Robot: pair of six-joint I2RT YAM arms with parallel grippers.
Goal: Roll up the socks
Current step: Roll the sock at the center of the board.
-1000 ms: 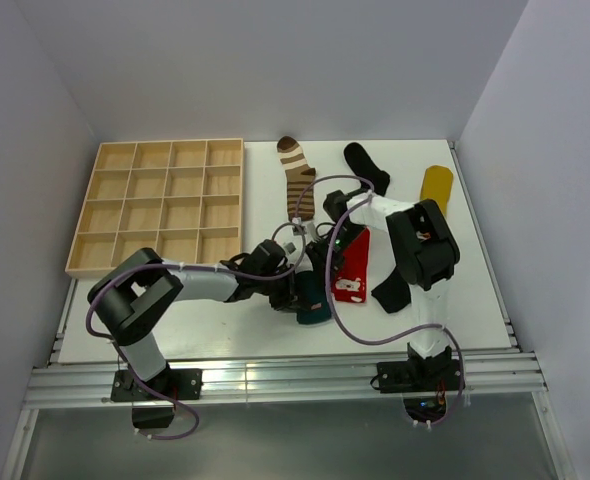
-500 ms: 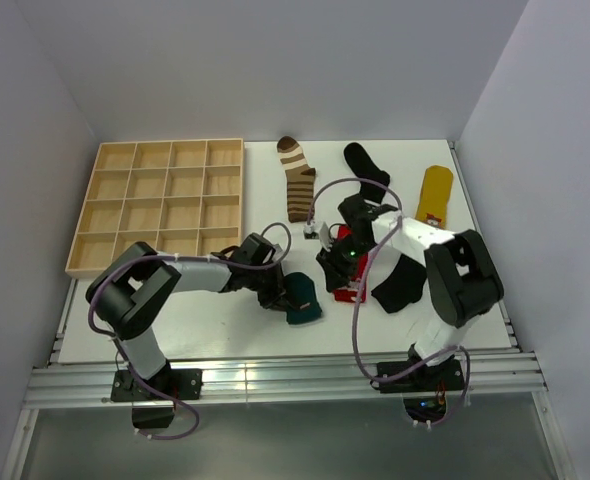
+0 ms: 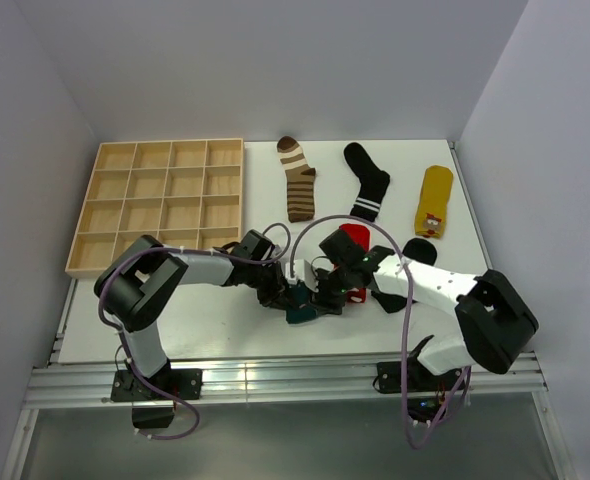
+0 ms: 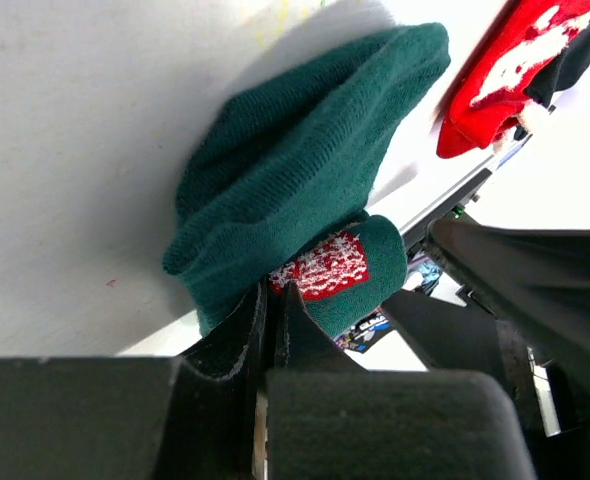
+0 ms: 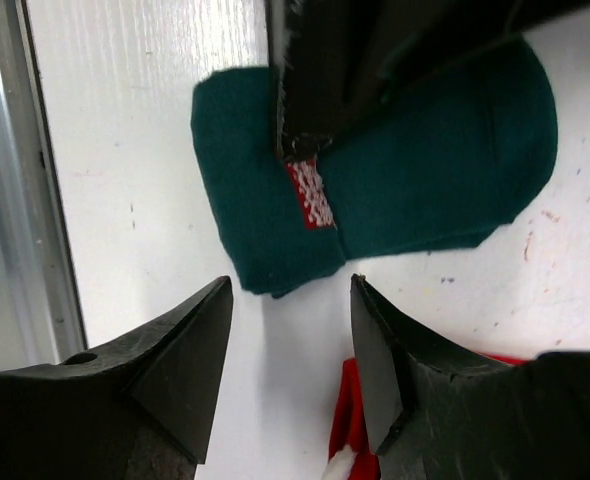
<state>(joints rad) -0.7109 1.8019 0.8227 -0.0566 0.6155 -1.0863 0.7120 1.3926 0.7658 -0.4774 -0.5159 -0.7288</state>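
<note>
Movement first: within the last second the right pincer [image 3: 327,292] has left the red sock [image 3: 353,237] and swung toward the front edge of the bench [image 3: 175,335], spreading its jaws wide on the way. It now hangs empty just beside the teal sock [image 3: 301,306]. The left pincer [image 3: 285,290] has stayed clamped on that sock, which lies folded near the middle of the front edge.

We judge the roll only begun: one fold is pinned, and the right side looks set to take the loose end.

From above, both pincers crowd over the sock and hide most of it. The right wrist view gives us the fold plainly, with the red-and-white patch [image 5: 313,195] at the left fingertip and bare bench between its own jaws. The left wrist view alone shows fabric bunched against shut fingers [image 4: 233,335].
</note>
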